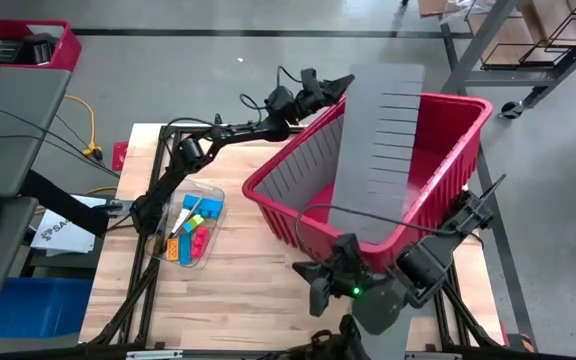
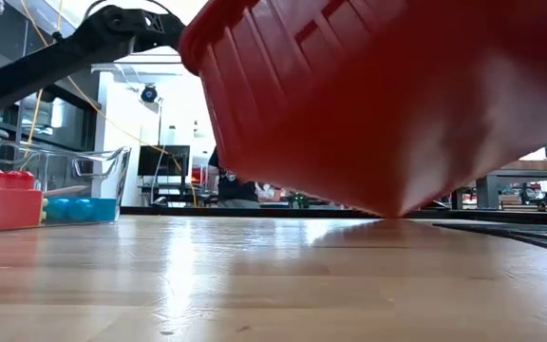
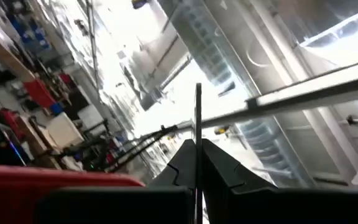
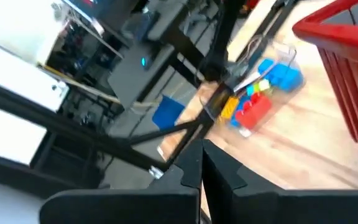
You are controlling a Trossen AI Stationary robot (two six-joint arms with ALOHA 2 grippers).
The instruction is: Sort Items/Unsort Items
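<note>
A large red bin point(image 1: 465, 108) stands tilted, its left side raised and its low bottom edge point(image 2: 397, 211) on the wooden table. A grey slotted panel point(image 1: 383, 150) lies slanted in it and juts past the far rim. My left gripper point(image 1: 340, 84) is at the bin's far left corner, beside the panel's far end, shut on a thin edge. My right gripper point(image 1: 318, 288) hovers shut near the table's front edge with nothing in it. The items, coloured blocks point(image 1: 192, 226), lie in a clear tray point(image 1: 211, 195) to the bin's left. My left gripper pinches a thin sheet edge point(image 3: 197, 112) between its two shut fingers point(image 3: 222, 165). The edge shows end-on and runs out past the fingertips. By its place in the high view it seems to be the grey panel's far left corner. The fingers slant upward, with the bin's red rim point(image 3: 48, 177) beside them.
The clear tray with red, blue and yellow blocks point(image 4: 260, 93) sits left of the bin on the table point(image 1: 238, 290). Bare wood lies in front of the bin. The right arm point(image 1: 438, 255) runs beside the bin's near right corner. Beyond the table stand desks and shelving.
</note>
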